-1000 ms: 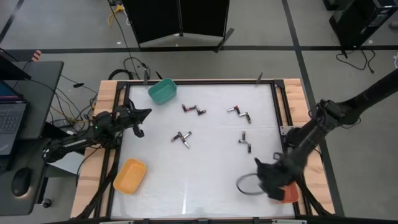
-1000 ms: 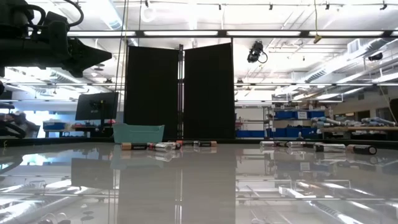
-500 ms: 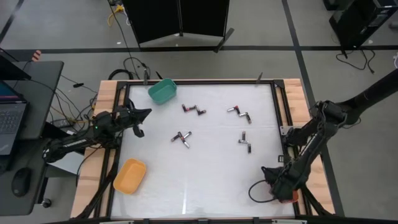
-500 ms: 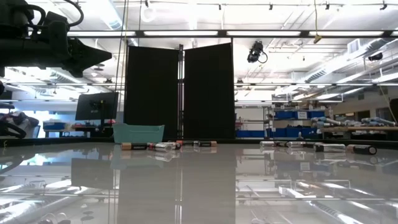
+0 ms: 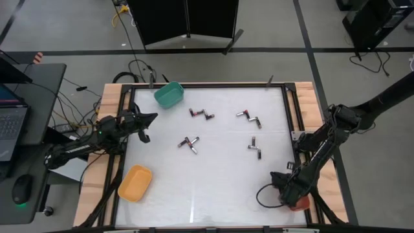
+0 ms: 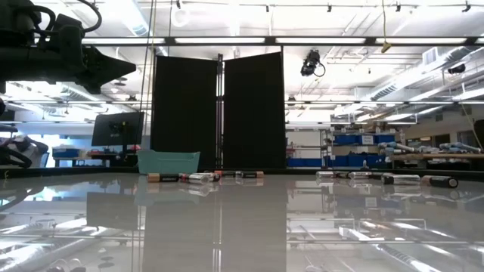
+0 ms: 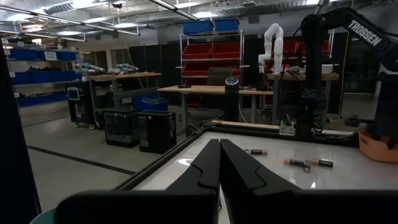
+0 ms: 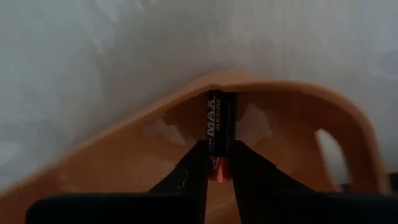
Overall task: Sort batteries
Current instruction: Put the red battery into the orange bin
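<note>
My right gripper (image 5: pixel 290 193) hangs over the red bin (image 5: pixel 301 204) at the table's near right corner, shut on a black battery (image 8: pixel 217 134) that points into the bin (image 8: pixel 283 99). Several more batteries lie on the white table in small clusters (image 5: pixel 201 115), (image 5: pixel 249 118), (image 5: pixel 189 144), (image 5: pixel 255 149). At the table's left edge my left gripper (image 5: pixel 149 119) waits above the table, its fingers (image 7: pixel 219 163) shut on nothing. My right gripper pinches the battery's copper-coloured end (image 8: pixel 217 174) between its two fingers (image 8: pixel 194 163), from above, pointing down. The battery lies along the fingers and sticks out past their tips, upright, inside the bin's rim. Whether its lower end touches the bin I cannot tell.
A green bin (image 5: pixel 169 94) stands at the far left of the table and an orange bin (image 5: pixel 134 182) at the near left. A dark cable loop (image 5: pixel 266 197) hangs beside my right gripper. A raised frame (image 5: pixel 289 116) borders the table.
My right gripper has come down with the battery toward the red bin, shifting a little toward the table's near right corner, and stayed shut on it.
</note>
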`<state>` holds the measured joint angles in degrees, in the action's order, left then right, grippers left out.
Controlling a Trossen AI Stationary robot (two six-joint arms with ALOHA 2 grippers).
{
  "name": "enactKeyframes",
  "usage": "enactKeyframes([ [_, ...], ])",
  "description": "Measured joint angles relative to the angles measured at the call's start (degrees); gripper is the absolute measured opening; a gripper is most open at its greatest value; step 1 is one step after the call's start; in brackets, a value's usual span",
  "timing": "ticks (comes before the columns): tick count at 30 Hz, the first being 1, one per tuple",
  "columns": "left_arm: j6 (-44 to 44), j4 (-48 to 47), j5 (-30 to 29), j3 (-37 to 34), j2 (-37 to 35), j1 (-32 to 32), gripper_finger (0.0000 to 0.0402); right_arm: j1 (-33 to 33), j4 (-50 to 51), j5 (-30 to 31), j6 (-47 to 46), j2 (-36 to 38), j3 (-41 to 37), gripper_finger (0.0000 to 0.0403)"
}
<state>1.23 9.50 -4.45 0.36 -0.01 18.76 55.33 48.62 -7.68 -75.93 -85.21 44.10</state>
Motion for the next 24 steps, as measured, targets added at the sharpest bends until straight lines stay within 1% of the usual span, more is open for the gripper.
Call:
enactKeyframes([
  [5, 0.00, 0.00, 0.02, 0.00, 0.00, -0.02, 0.0015, 0.00, -1.06, 2.11, -3.52, 0.00, 0.00, 0.0062],
  [15, -0.02, 0.00, 0.00, 0.01, 0.00, -0.02, 0.0015, 0.00, -0.02, 2.14, -9.19, 0.00, 0.00, 0.0064],
  [18, 0.00, 0.00, 0.02, 0.00, 0.00, -0.01, 0.0015, 0.00, 1.25, 2.14, -8.08, 0.00, 0.00, 0.0065],
  [24, -0.02, 0.00, 0.00, 0.00, 0.00, -0.02, 0.0015, -0.09, 1.58, 3.36, -2.35, 0.00, 0.00, 0.0064],
])
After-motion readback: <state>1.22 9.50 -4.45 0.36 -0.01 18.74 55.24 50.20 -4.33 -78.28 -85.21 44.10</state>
